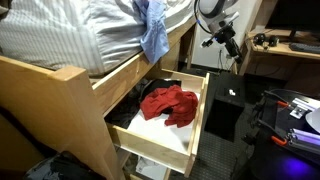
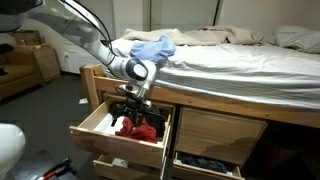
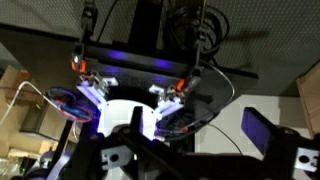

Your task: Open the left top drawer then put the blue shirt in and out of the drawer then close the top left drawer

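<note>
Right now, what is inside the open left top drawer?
A red garment lies on the white bottom of the left top drawer. The blue shirt is not inside; it hangs on the bed edge. What is beneath the red garment is covered.

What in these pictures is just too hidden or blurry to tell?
- Back of the left top drawer: shadowed under the bed frame, exterior view.
- What lies beneath the red garment: covered by it, both exterior views.
- Fingers: too small and dark against the drawer, exterior view.
- Wrist view: dark and blurred; what it faces is unclear.
</note>
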You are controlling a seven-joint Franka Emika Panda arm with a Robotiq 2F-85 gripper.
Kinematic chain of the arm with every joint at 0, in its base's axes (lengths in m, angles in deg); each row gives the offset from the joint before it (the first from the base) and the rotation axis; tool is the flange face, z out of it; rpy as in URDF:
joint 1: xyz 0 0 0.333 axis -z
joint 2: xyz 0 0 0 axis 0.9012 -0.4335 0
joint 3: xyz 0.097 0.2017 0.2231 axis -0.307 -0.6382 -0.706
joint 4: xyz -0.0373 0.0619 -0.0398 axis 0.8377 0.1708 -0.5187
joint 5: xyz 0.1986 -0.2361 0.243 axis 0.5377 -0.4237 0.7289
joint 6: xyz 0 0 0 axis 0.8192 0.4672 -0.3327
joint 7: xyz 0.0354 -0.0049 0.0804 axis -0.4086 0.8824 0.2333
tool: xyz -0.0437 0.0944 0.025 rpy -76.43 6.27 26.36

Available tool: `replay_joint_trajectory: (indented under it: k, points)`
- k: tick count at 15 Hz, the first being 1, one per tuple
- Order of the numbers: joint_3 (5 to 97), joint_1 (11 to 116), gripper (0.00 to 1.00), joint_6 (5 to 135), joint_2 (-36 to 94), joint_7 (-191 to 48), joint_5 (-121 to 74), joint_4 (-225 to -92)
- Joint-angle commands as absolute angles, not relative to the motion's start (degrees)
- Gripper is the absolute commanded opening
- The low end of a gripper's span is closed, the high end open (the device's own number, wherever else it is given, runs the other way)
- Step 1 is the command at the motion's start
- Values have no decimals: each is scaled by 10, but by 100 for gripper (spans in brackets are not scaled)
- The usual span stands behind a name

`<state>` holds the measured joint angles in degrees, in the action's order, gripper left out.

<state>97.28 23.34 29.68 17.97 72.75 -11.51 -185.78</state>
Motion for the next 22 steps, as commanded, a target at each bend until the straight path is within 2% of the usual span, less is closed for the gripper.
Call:
replay_joint_trajectory:
  k: [1,5,13,20,22]
  points:
    - [1008,200,100,444,132,727,-4,-1908]
    - [1016,169,100,597,72,727,139,-1959]
    - [994,181,100,575,17,727,169,-1938]
    - [910,230,100,719,-31,722,395,-1934]
    - [925,211,100,695,-29,725,368,-1946]
